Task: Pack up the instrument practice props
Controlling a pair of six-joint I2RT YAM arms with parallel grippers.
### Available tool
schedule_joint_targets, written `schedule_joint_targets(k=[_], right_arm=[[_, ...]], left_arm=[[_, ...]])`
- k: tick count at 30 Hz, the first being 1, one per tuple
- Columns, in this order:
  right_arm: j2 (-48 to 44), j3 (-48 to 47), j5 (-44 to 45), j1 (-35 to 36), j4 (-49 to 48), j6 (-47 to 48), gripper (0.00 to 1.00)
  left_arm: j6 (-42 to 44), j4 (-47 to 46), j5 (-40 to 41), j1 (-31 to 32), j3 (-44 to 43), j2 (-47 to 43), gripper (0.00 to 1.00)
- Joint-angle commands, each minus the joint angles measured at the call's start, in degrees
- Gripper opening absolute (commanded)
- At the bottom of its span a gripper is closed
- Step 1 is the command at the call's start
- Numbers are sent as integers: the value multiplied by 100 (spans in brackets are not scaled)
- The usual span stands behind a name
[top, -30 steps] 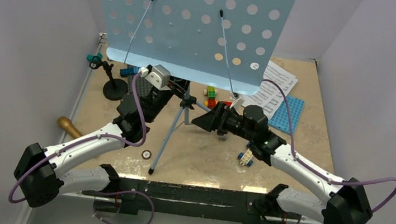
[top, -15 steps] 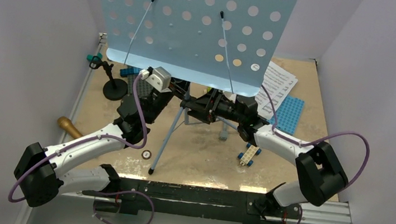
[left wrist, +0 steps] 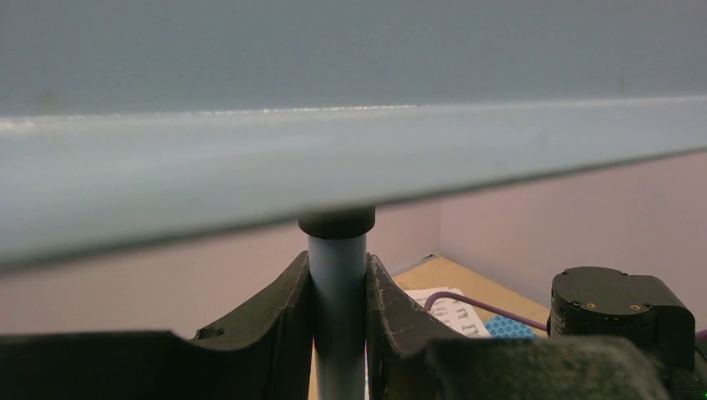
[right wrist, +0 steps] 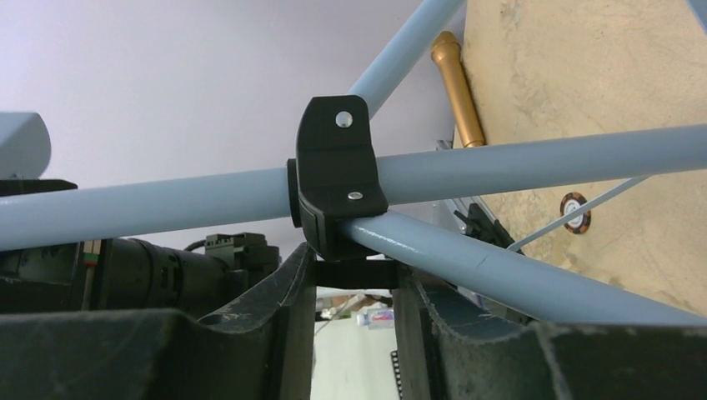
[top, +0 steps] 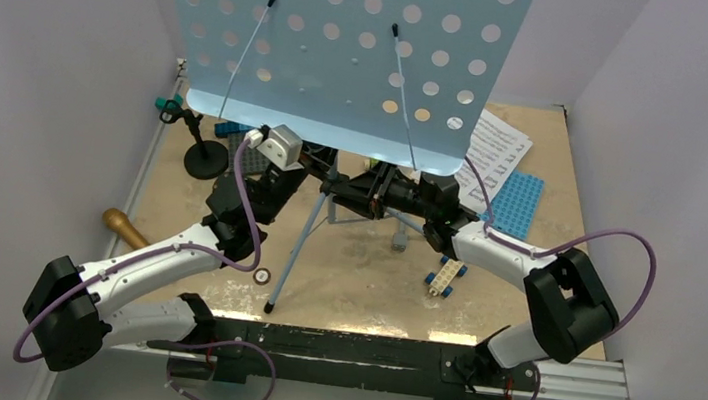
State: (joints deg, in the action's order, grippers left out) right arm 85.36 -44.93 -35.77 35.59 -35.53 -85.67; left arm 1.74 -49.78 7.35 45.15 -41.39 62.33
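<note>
The light-blue perforated music stand (top: 347,48) stands upright on its tripod at the table's middle. My left gripper (top: 322,164) sits under the tray, shut on the stand's pole (left wrist: 338,317) just below the black cap. My right gripper (top: 349,192) reaches in from the right. In the right wrist view it (right wrist: 354,275) is shut on a tab of the black leg collar (right wrist: 333,167). White sheet-music pages (top: 496,151) lie at the back right. The gold-brown toy microphone (top: 124,226) lies at the left edge. The small black mic stand (top: 204,158) stands at the back left.
A blue studded baseplate (top: 516,203) lies beside the pages. A grey baseplate (top: 255,154) lies behind my left wrist. A white and blue brick piece (top: 442,276) lies right of centre. A small ring (top: 262,275) lies by the near tripod foot (top: 271,305). Walls close in on both sides.
My right arm has swung in from the right and closed on the stand's leg collar. The stand's tray has shifted slightly left. My left gripper has kept its hold on the pole.
</note>
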Motion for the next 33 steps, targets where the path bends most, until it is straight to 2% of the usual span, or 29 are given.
schedule_joint_targets(k=[1,4,6,11,12,14,15,16,17,19,22,24,27,33], right_arm=[[-83,-265,140,-163,-578,37,24],[-169,-412,93,-203,-96,588,9],[-269,-619,111,-202,504,1290,2],[-589,-1384,838,-152,2876,4004,0],[-613,-1420,858,-154,3131,4147,2],[-653,-1248,647,-226,2933,4043,19],[-644,-1217,497,-230,2855,3990,24],[-629,-1241,454,-225,2858,4001,24],[-615,-1266,438,-210,2862,4009,18],[-626,-1273,468,-189,2808,4084,1],[-766,-1282,732,-131,2802,4613,0],[-978,-1263,1352,23,2926,5382,0],[-1252,-1021,2915,501,2874,7021,0],[-1350,-92,5366,1297,1635,9859,0]], left_arm=[[103,750,-221,109,367,-12,0],[114,810,-249,111,370,-19,0],[92,836,-239,111,381,-16,0],[-20,881,-243,113,422,-11,0],[-31,882,-243,114,431,-10,0],[-46,870,-220,115,448,-4,0],[-42,859,-210,110,448,8,0],[-54,850,-208,113,441,31,0],[-72,855,-208,109,413,54,0],[-116,872,-208,112,383,92,0],[-209,987,-175,111,316,168,0],[-342,1110,-123,112,241,242,0],[-460,1195,-64,109,175,349,0],[-732,1207,90,112,127,534,0]])
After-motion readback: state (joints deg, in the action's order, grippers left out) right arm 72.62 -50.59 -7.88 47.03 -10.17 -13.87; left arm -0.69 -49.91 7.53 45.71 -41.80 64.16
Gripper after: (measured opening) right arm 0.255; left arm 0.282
